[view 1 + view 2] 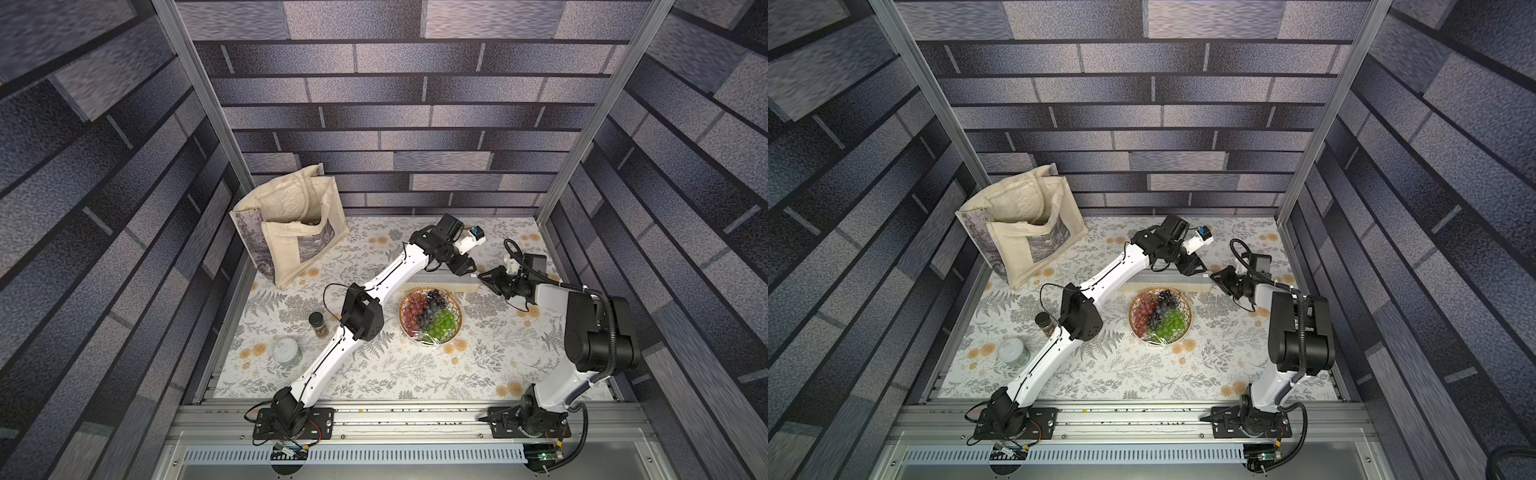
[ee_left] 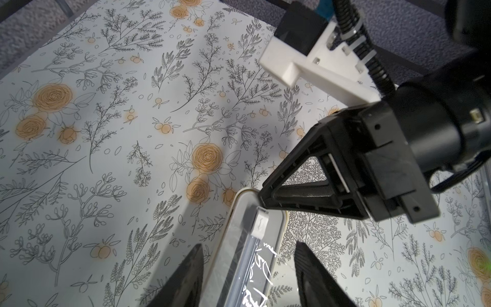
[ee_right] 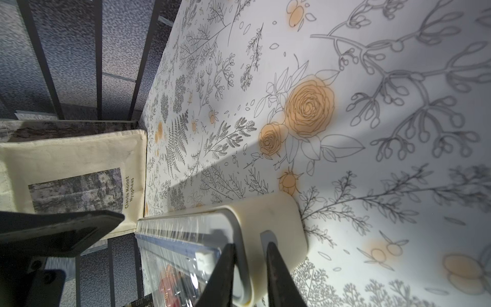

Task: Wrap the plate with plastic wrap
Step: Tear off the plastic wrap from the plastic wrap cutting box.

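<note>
Plastic wrap box, long, cream: left tool spread astride; right tool grip unclear.

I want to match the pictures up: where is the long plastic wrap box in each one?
In a top view: the plastic wrap box, just behind the plate.
In a top view: same spot.
Left wrist: between the left jaws.
Right wrist: its end between the right jaws.
Shared landmark: the flowery tablecloth under it.
</note>
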### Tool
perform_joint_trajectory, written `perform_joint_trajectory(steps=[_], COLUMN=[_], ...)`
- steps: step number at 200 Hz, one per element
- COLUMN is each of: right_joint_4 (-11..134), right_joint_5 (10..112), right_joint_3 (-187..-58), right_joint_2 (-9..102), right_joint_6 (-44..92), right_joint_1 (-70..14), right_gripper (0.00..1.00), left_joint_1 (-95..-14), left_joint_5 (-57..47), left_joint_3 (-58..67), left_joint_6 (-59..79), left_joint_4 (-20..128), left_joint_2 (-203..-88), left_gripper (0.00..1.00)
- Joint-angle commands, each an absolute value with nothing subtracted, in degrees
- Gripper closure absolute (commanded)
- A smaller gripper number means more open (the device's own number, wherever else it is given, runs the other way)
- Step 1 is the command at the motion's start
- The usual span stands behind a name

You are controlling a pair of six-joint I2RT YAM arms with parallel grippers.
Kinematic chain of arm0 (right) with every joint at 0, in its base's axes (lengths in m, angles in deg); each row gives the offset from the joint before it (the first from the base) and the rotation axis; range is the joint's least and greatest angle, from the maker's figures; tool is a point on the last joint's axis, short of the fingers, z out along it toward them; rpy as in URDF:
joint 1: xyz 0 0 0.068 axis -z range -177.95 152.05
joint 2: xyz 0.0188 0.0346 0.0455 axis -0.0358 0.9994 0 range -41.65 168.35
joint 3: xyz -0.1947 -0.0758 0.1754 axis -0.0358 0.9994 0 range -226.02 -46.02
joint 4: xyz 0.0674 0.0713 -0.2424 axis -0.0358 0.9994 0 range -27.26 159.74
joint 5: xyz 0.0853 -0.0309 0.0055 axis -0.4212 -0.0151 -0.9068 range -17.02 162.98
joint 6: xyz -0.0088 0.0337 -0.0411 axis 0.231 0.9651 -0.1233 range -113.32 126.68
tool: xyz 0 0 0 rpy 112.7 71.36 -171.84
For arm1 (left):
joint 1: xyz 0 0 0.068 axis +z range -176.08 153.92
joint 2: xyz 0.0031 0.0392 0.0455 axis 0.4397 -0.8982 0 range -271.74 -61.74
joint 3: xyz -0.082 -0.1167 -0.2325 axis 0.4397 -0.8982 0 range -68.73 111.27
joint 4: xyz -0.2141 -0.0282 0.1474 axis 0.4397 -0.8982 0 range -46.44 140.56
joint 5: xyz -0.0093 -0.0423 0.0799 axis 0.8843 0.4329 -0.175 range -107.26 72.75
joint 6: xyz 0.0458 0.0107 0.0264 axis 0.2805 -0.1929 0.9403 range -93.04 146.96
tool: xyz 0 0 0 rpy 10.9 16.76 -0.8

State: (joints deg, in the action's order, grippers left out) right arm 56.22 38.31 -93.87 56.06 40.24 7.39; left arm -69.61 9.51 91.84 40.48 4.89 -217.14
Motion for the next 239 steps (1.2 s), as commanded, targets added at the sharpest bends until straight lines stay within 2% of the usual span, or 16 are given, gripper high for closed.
perform_joint_trajectory(steps=[1, 97, 134, 166, 181, 239], right_joint_4=[58.3, 59.7, 60.0, 60.3, 60.4, 62.0], right_joint_5=[38.7, 39.5, 39.5, 39.8, 39.7, 40.4], right_joint_3=[-93.6, -92.6, -92.6, -92.8, -92.8, -93.4], right_joint_2=[57.4, 56.1, 55.8, 55.6, 55.6, 55.2], right_joint_6=[39.7, 38.8, 38.5, 38.4, 38.3, 37.2], right_joint_1=[6.0, 5.1, 5.2, 5.2, 5.2, 5.1], right_gripper=[0.78, 0.79, 0.79, 0.80, 0.80, 0.80], left_joint_1=[-69.9, -70.6, -70.9, -70.9, -70.9, -71.0], left_joint_5=[9.5, 9.5, 9.7, 9.9, 10.2, 11.0], left_joint_3=[91.4, 89.8, 89.7, 89.6, 89.6, 89.6], left_joint_6=[40.7, 40.8, 39.8, 39.7, 39.8, 40.4], left_joint_4=[5.5, 9.9, 11.2, 11.2, 11.4, 10.3], left_joint_2=[-218.2, -221.1, -221.4, -221.4, -221.4, -221.4], left_gripper=[0.44, 0.48, 0.57, 0.61, 0.66, 0.71])
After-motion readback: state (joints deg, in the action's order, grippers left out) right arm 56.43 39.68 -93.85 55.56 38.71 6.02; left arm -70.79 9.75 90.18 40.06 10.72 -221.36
